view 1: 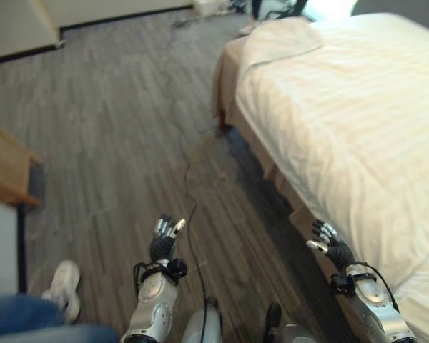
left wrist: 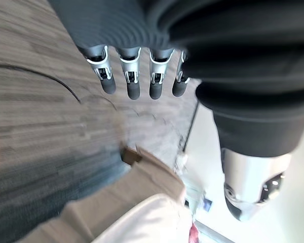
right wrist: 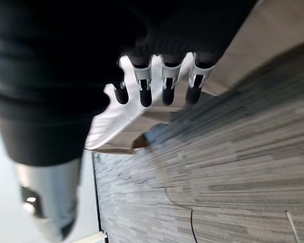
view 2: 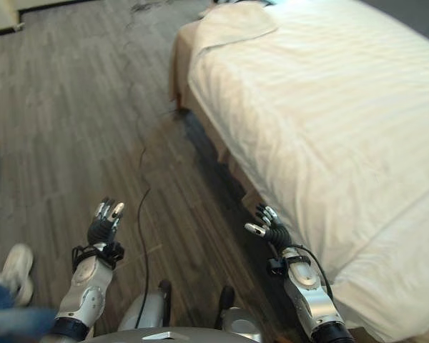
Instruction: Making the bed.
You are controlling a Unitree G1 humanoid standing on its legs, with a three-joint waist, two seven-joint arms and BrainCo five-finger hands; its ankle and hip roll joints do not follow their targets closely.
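Standing beside the bed point(view 1: 357, 107), I hold both hands out over the wooden floor point(view 1: 121, 121), fingers relaxed and holding nothing. My right hand point(view 1: 332, 246) hovers close to the mattress edge, my left hand point(view 1: 164, 241) well apart from it. The white cover point(view 2: 322, 100) lies over the bed.

Bed with pale striped cover, partly made

The bed point(view 1: 357, 121) runs from 4 o'clock up toward 1 o'clock, its cream duvet point(view 2: 322, 114) spread mostly flat and draping over the near side; a folded-back corner point(view 1: 279, 39) lies rumpled at the 12 o'clock end, exposing the tan base point(view 1: 225, 78).
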